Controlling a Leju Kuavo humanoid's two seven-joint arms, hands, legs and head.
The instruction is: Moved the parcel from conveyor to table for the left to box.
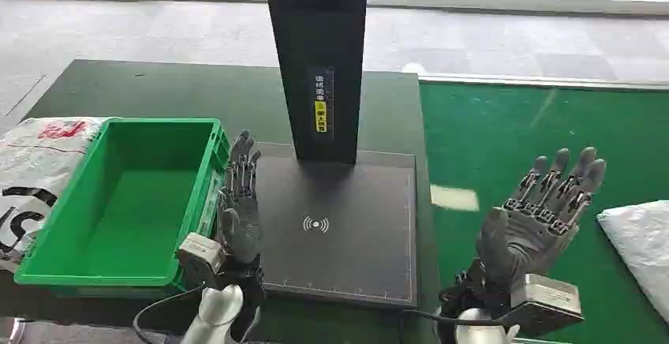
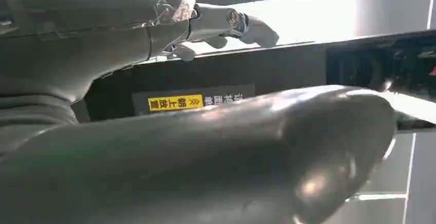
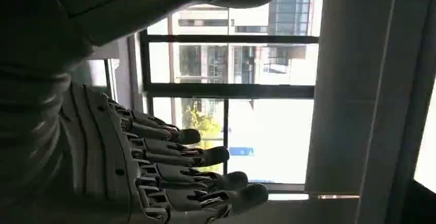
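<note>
Your left hand is raised beside the green box, fingers straight and apart, holding nothing. Your right hand is also raised with fingers spread wide and nothing in it, above the green conveyor. The parcel, a white bag, lies on the conveyor near the right hand, not touching it. Between your hands, the dark scanner plate sits on the surface, with its black column standing at the far edge.
</note>
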